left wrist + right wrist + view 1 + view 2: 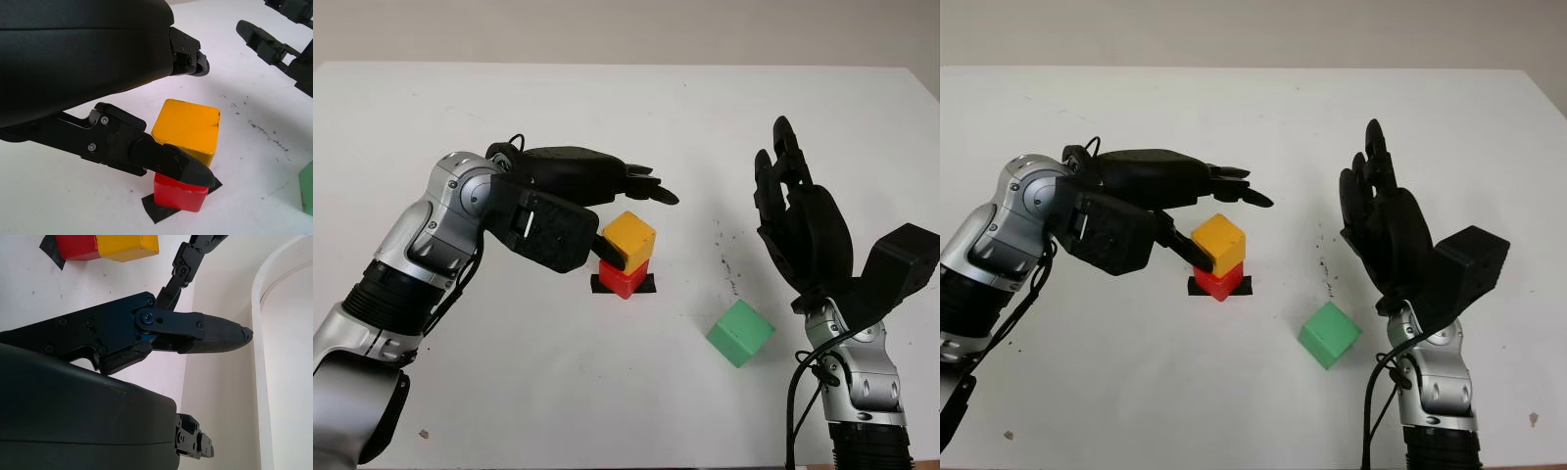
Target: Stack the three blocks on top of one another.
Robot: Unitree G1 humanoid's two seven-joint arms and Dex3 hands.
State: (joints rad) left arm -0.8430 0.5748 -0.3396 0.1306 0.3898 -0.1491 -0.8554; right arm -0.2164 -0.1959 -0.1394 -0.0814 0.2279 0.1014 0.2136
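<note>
A yellow block (628,237) sits slightly turned on a red block (625,279), which stands on a black tape mark (647,286) at the table's middle. My left hand (639,223) is open around the yellow block: the thumb (166,161) lies at the block's lower near-left edge, and the other fingers (646,186) reach past it, above and behind, without touching. A green block (740,333) lies alone to the right, nearer the front. My right hand (800,225) is open and held about level in the air, just behind and right of the green block.
The white table (607,108) stretches far back and to both sides. Faint dark smudges (729,264) mark the surface between the stack and the right hand.
</note>
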